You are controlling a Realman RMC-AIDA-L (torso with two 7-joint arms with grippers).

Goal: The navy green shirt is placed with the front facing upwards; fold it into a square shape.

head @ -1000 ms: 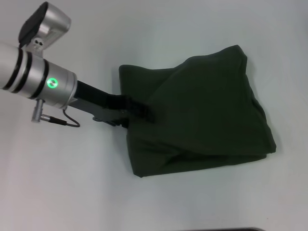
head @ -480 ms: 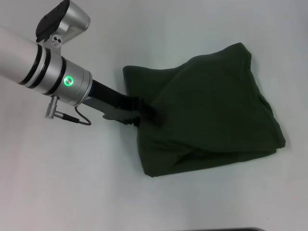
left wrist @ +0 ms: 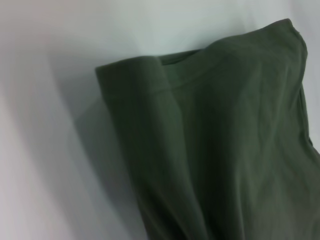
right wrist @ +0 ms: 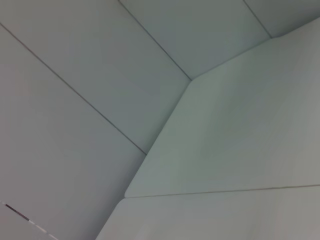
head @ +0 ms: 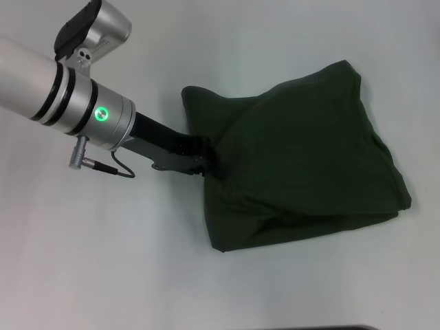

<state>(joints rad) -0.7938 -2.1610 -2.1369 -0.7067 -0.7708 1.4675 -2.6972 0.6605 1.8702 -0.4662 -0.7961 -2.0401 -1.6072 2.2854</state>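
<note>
So the shirt [head: 295,158] is bunched into a rough folded block on the white surface [head: 103,261], its near edge lying flat and the far corner peaked up. On the shirt's left edge the left end effector [head: 206,157] is closing on a fold of cloth. Looks like a late fold: next I'd lay that edge down squarely, then let go. The right end effector isn't in sight.

shirt [head: 302,158] on table [head: 103,261], claw [head: 206,157] left
</note>
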